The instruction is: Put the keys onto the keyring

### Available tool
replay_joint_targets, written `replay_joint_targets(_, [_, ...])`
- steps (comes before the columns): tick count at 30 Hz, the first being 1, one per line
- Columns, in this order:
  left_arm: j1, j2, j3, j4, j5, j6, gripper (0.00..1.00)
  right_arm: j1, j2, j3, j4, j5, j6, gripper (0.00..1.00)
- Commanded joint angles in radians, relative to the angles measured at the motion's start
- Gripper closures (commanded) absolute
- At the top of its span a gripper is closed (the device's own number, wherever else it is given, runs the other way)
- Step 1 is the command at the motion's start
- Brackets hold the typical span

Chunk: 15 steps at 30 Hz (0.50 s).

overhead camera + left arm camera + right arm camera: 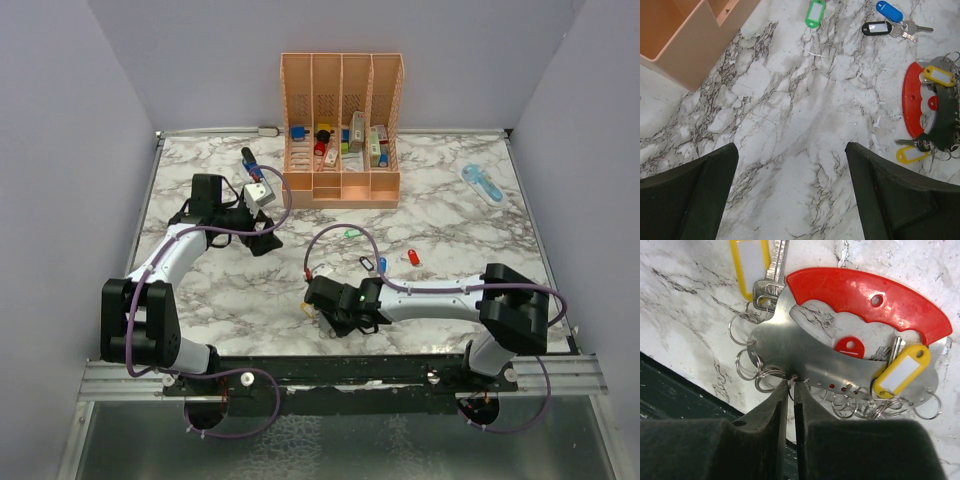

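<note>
Red-handled crescent steel keyring (865, 295) bearing two yellow-tagged keys (900, 372), right gripper (791, 386) pinched on its ringed edge, left gripper (791, 148) spread wide, apart from it.

A white marble-patterned table (450, 230) sits enclosed by 3 plain lavender-grey walls (60, 120) under even light.

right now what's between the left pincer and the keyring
Only bare marble tabletop separates the left pincer from the keyring, as the left wrist view shows.

No readable text or number anywhere; labels on the keys (901, 371) blank.
</note>
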Motion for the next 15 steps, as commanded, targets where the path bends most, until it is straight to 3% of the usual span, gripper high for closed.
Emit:
replay_joint_targets(1, [0.002, -0.017, 0.034, -0.009, 0.042, 0.000, 0.08, 0.009, 0.011, 0.016, -0.017, 0.049, -0.006, 0.94])
replay_joint_targets(10, [-0.005, -0.008, 0.091, -0.034, 0.095, -0.004, 0.07, 0.009, -0.035, 0.065, -0.057, 0.109, -0.028, 0.99])
replay_joint_targets(15, [-0.055, 0.008, 0.133, -0.042, 0.238, -0.005, 0.05, 0.009, -0.127, 0.095, -0.060, 0.110, -0.041, 0.99])
